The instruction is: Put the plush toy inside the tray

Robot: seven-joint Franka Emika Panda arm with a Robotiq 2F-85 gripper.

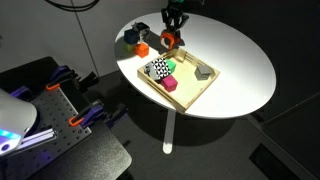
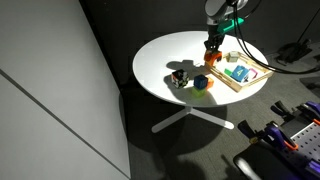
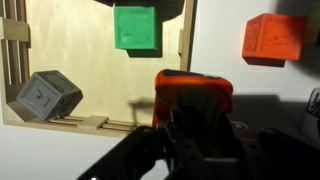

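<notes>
My gripper (image 3: 193, 125) is shut on the plush toy (image 3: 193, 88), a small red-orange soft lump. It holds the toy above the table, over the edge of the light-wood tray (image 3: 90, 60). In both exterior views the gripper (image 1: 171, 30) (image 2: 212, 45) hangs at a corner of the tray with the toy (image 1: 168, 41) (image 2: 211, 56) under it. The tray (image 1: 163, 89) (image 2: 238, 87) lies on the round white table (image 1: 240, 70). The gripper body hides the toy's lower part in the wrist view.
In the tray are a green cube (image 3: 135, 27), a grey cube (image 3: 47, 97), a pink cube (image 1: 171, 85) and a checkered cube (image 1: 158, 69). An orange-red cube (image 3: 274, 38) (image 1: 143, 47) and a dark object (image 1: 131, 37) sit on the table outside the tray.
</notes>
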